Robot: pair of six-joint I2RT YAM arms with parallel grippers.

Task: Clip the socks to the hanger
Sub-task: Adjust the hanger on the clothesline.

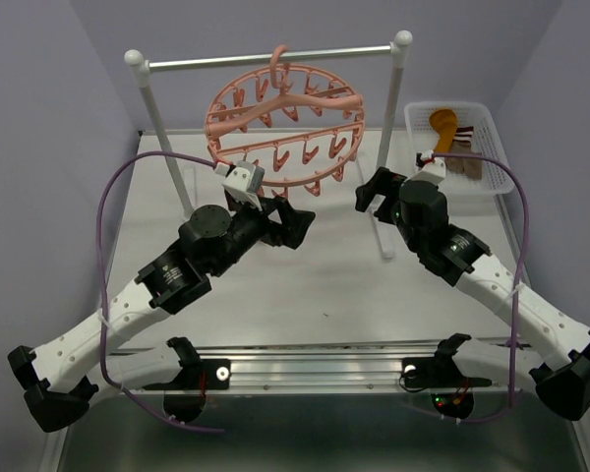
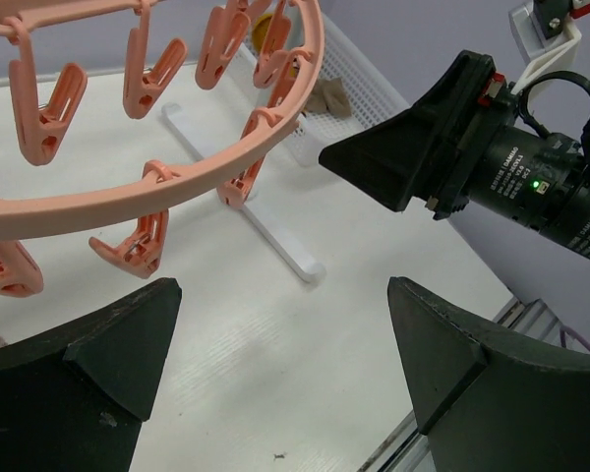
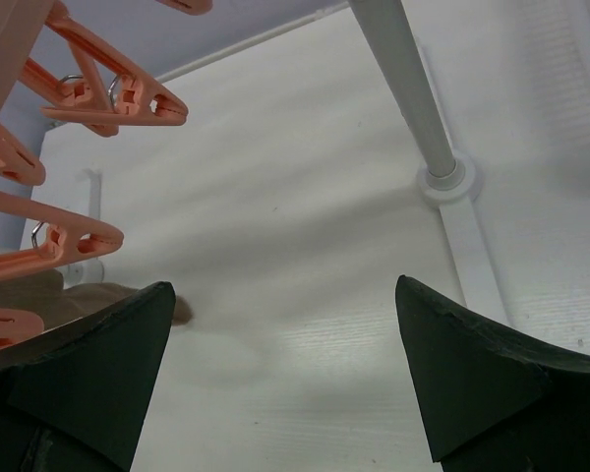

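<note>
Salmon-pink plastic, the round hanger (image 1: pixel 320 96) hangs by its hook from the rail of a white stand (image 1: pixel 265 57) at the back of the table (image 1: pixel 324 285), seen from the top camera. The socks (image 1: pixel 446 126) lie in a white basket (image 1: pixel 492 123) at the back right, well apart from the hanger; one shows a mustard-orange part. The left gripper (image 1: pixel 297 222) sits just below the ring's near rim. The right gripper (image 1: pixel 370 193) is near the ring's right side, beside the stand's right post.

In the left wrist view, two black fingers (image 2: pixel 118 364) stand wide apart with only bare table between them, so the jaws are released. The pink ring curves overhead with its clips (image 2: pixel 138 246) dangling. The stand's white foot (image 2: pixel 265 231) lies on the table beyond, and the right gripper reaches in from the right.

In the right wrist view, the fingers (image 3: pixel 472 383) are likewise spread and hold nothing. Pink clips (image 3: pixel 128 98) poke in from the left, and the white post (image 3: pixel 403 79) rises at the upper right.
</note>
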